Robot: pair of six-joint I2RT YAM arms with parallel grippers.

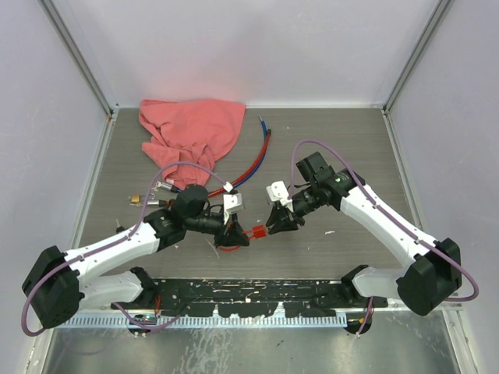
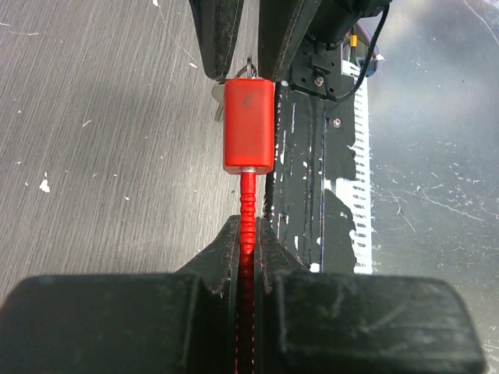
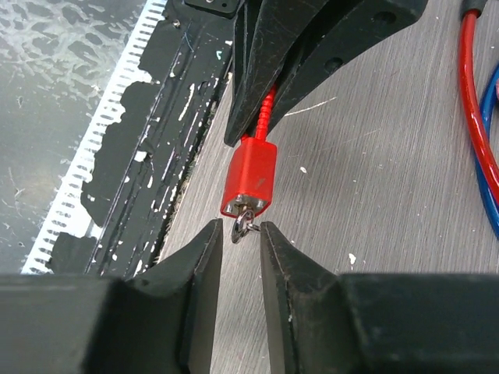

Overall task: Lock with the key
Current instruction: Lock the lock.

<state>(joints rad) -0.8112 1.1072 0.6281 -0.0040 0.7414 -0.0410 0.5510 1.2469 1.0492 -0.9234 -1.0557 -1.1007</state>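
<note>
L hand (image 2: 248, 240) clamps ribbed cable (image 2: 247, 199) of lock (image 2: 249, 125) firm; R hand (image 3: 240, 243), jaws apart astride key (image 3: 244, 224), should pinch it square, then twist w/o yanking.

White arms, black joints
Left arm (image 1: 117, 249) and right arm (image 1: 386, 220) each carry a looping lilac cable (image 1: 312, 142); beyond each black wrist, matte black wedge fingers (image 3: 199, 273).

One red lock (image 1: 255, 232) carrying one key ring (image 3: 244, 227) is in front of the one pink cloth (image 1: 189, 132). Right of the cloth lie two cables: one red cable (image 3: 472, 93) and one blue cable (image 3: 490, 156).
</note>
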